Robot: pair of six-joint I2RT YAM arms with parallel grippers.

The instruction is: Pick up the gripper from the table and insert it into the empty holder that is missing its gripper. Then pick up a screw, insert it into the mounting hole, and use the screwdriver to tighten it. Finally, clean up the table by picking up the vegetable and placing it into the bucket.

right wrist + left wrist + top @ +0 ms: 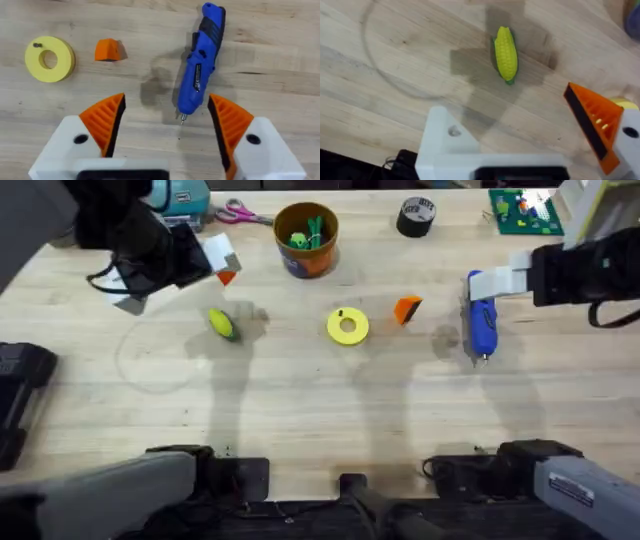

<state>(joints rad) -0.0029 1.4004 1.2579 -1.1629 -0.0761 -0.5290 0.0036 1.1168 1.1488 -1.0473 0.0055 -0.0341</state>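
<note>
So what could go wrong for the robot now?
The orange block is tiny and wedge-shaped, so it might slip or skid into the yellow ring beside it. The open right gripper hangs over the blue screwdriver, not the wedge. The left gripper has one bare white finger, so gripping could be weak.

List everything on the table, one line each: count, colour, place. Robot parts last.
block: 1, orange, right of the yellow ring
yellow ring: 1, yellow, table centre
screwdriver: 1, blue, right side
vegetable: 1, yellow-green, left of centre
bucket: 1, orange-brown, far centre
scissors: 1, pink-handled, far edge
tape roll: 1, black, far edge
left gripper: 1, white, one orange pad, above the vegetable
right gripper: 1, white, two orange pads, open, over the screwdriver
</note>
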